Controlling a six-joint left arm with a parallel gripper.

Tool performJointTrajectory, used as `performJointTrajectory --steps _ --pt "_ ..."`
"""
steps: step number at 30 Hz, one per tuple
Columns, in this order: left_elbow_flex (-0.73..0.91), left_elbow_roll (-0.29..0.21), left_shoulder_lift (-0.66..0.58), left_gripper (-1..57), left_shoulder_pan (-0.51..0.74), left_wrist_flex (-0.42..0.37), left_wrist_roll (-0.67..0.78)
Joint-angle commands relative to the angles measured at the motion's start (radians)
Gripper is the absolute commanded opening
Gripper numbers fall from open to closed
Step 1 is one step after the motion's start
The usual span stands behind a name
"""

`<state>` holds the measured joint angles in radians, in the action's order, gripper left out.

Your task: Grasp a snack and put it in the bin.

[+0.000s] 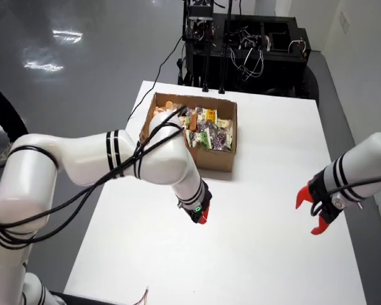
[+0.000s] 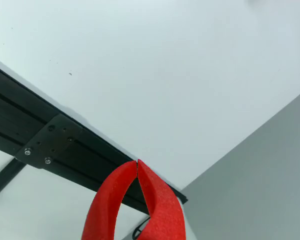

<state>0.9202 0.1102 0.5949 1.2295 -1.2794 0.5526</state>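
A cardboard box [image 1: 213, 159] stands at the back left of the white table [image 1: 260, 254], filled with several wrapped snacks [image 1: 208, 132]. The left arm's gripper [image 1: 203, 216] hangs just above the table in front of the box, with nothing in it. In the wrist view its red fingers [image 2: 110, 200] curve together, and the gripper [image 2: 137, 161] is shut with the tips touching and nothing between them. No loose snack shows on the table.
A second arm at the right holds its red gripper [image 1: 312, 213] open near the table's right edge. A black equipment rack [image 1: 241, 44] stands behind the table. The wrist view shows a black rail [image 2: 55, 145] at the table edge and grey floor [image 2: 260, 175].
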Motion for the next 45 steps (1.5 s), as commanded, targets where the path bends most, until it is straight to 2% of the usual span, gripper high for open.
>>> performJointTrajectory --steps 1,30,45 --pt "-0.002 0.002 0.000 -0.3 -0.006 0.002 -0.011" --pt "-0.003 0.008 0.000 0.1 -0.124 0.013 -0.048" --pt "-0.004 0.009 0.000 0.1 -0.082 0.015 -0.052"
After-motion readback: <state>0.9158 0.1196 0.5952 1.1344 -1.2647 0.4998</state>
